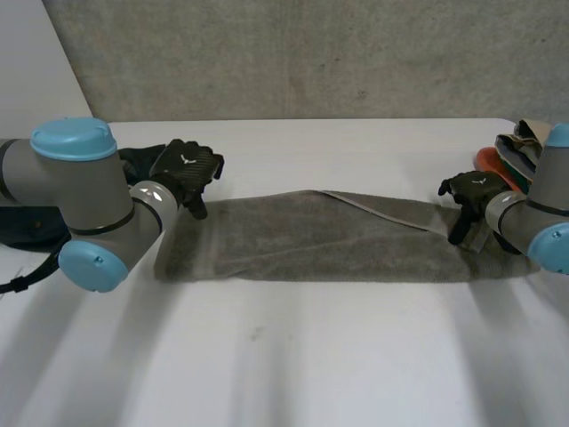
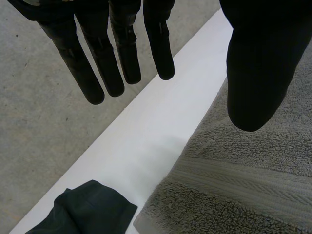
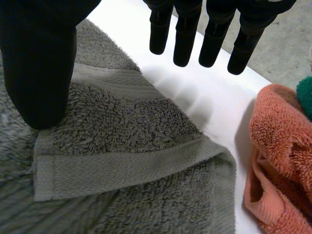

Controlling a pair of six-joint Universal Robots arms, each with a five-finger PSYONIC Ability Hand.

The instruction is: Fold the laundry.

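- Left arm [image 1: 89,205] bends at its elbow close to the camera and brings the left hand [image 1: 187,173] to the far left corner of the grey towel [image 1: 311,240].
- Its fingers [image 2: 97,63] hang straight, apart from the thumb, gripping nothing; a dark cloth [image 2: 83,209] lies just beside that corner.
- Right hand [image 1: 471,191] is at the towel's right end, its fingers [image 3: 185,39] straight, thumb apart, nothing held.
- Towel lies stretched along the white table [image 1: 311,356], one corner turned over beneath the right hand, an orange cloth [image 3: 278,146] near it.
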